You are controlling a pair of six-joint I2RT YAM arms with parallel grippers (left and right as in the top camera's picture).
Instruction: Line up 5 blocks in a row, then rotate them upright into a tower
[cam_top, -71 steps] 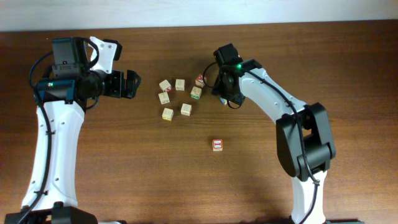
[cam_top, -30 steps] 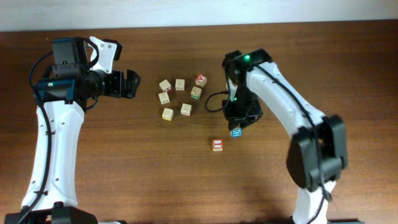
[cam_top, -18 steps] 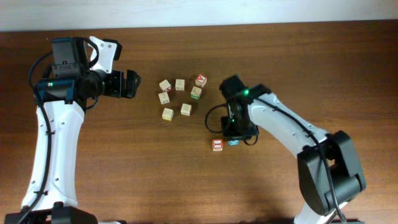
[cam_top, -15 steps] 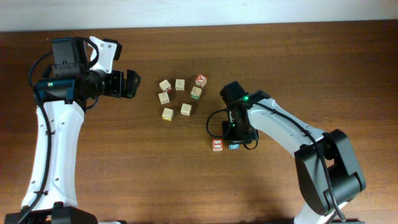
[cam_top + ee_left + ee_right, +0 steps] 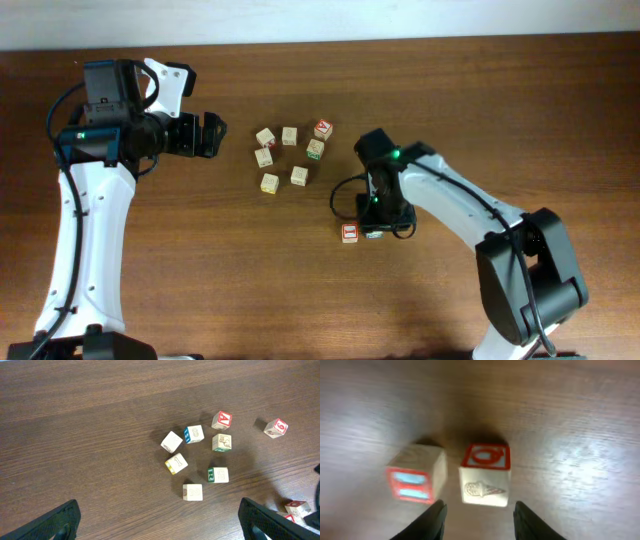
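Ice-cream block [image 5: 485,487] sits on bench [image 5: 200,290], just beside red-framed block [image 5: 415,480], well apart from block cluster [image 5: 290,155]. Right hand [image 5: 480,512] straddles it, fingers spread. Left hand [image 5: 212,135] spread wide, holding nothing, near cluster.

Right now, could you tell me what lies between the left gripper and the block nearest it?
Only bare table, as the overhead view shows: nothing sits between the left gripper and that block.
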